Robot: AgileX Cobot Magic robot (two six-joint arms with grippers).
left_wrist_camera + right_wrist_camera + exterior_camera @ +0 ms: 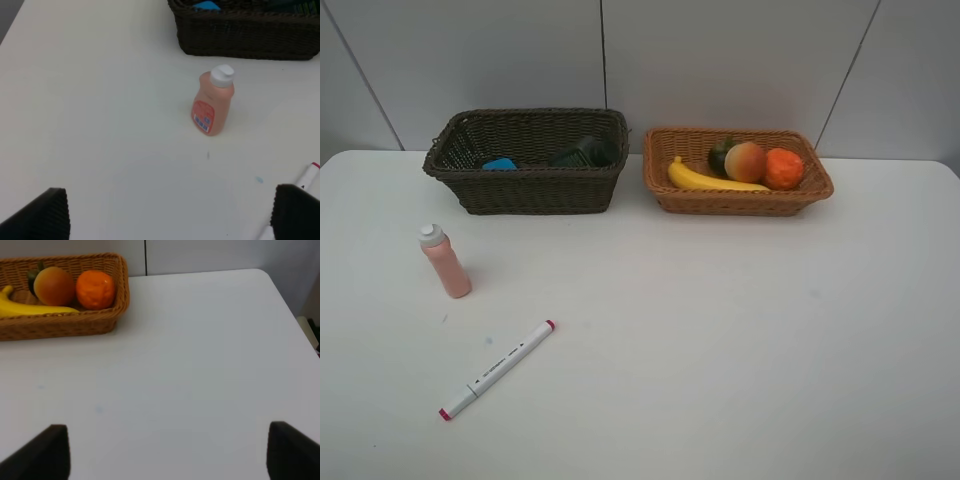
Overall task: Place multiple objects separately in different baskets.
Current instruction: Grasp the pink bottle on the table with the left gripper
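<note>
While my left end effector (172, 217) and right end effector (167, 455) both hang released and empty, two things sit outside the baskets. The bottle (445, 262) stands upright on the left of the tabletop (720, 330), just near of the dark basket (535, 190). The marker (497, 369) lies flat, nearer still. I judge the bottle light, stiff, smooth and easily toppled, so I'd clamp its body below the cap (428, 233). The thin marker may roll, so I'd pinch it mid-barrel.
</note>
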